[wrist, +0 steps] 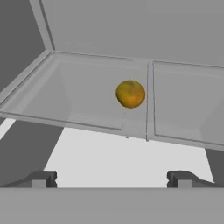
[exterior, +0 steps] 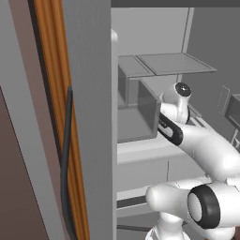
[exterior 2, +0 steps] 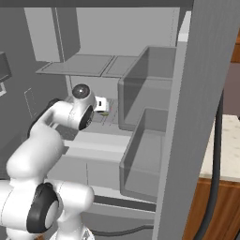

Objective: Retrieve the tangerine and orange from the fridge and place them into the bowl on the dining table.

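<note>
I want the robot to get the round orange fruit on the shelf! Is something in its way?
No, nothing visible blocks it. The round orange fruit sits alone on the clear glass shelf inside the grey fridge, straight ahead of the open two-finger gripper.

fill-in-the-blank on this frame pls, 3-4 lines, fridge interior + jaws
1. The fridge door stands ____.
2. One round fruit of ____ colour lies on a glass shelf inside the fridge.
3. In the hand view the gripper has its jaws ____, with nothing between them.
4. The fruit lies ____ the gripper, not yet touched.

Missing words: open; orange; open; ahead of
</note>
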